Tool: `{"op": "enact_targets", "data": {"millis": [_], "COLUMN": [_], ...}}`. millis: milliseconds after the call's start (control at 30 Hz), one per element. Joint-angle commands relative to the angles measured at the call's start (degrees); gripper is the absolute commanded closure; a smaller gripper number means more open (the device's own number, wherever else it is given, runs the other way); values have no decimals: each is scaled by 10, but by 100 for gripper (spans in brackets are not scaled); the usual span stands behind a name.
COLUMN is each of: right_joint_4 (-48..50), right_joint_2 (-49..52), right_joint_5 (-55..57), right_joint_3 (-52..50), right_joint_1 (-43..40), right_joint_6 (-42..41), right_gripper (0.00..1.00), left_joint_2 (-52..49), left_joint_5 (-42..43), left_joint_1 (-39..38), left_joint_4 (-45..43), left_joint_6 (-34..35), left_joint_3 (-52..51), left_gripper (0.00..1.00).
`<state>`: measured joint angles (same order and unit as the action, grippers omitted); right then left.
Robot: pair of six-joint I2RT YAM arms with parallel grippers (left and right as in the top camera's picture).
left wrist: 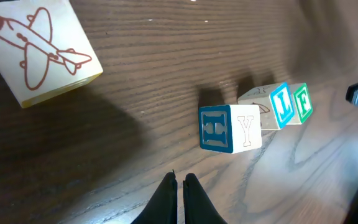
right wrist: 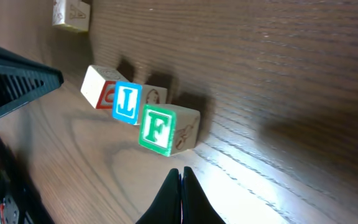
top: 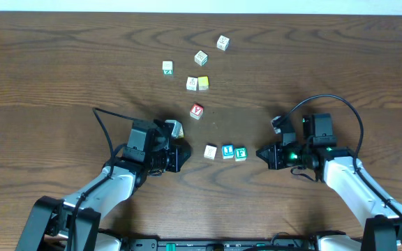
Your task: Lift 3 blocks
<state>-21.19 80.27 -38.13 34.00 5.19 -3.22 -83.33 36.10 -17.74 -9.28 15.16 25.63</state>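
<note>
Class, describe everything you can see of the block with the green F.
The green F block is a small cube of pale wood. One face bears a green F in a green frame; a side face shows a faint reddish drawing. It sits flat on the table, ending a row of three, seemingly against the blue L block. The shut right gripper points at it without touching.

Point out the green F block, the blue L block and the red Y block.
green F block (right wrist: 156, 129), right wrist view, green letter face.
blue L block (right wrist: 127, 102), right wrist view, blue letter face.
red Y block (top: 197, 111), overhead view, top face.
</note>
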Motion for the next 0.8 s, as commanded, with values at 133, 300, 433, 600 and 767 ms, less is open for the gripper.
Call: {"op": "enact_targets", "data": {"millis": [133,300,433,600,767], "right_joint_4": [10,29,53,71,88], "right_joint_2": [46,90,116,136,144], "right_joint_5": [7,-2,-34,-45,-54], "right_joint_3": [-4,-4,-4,-4,-4], "right_joint_1": [-20,-17,-17,-5,25], "right_joint_6": [3,-14,-24,-32,-41], "right_gripper": [99,99,99,99,99], "left_joint_2": [-51,-90,-96,-96,-96], "left_joint_5": [10,11,38,38,55], "left_joint_1": [-1,-1,-1,-1,-1], "left_joint_4": [-9,-10,-34,-53,-52], "left_joint_6": [-14,-13,-10,2,2], "left_joint_3": [9,28,30,31,31], "left_gripper": [93,93,93,93,93]}}
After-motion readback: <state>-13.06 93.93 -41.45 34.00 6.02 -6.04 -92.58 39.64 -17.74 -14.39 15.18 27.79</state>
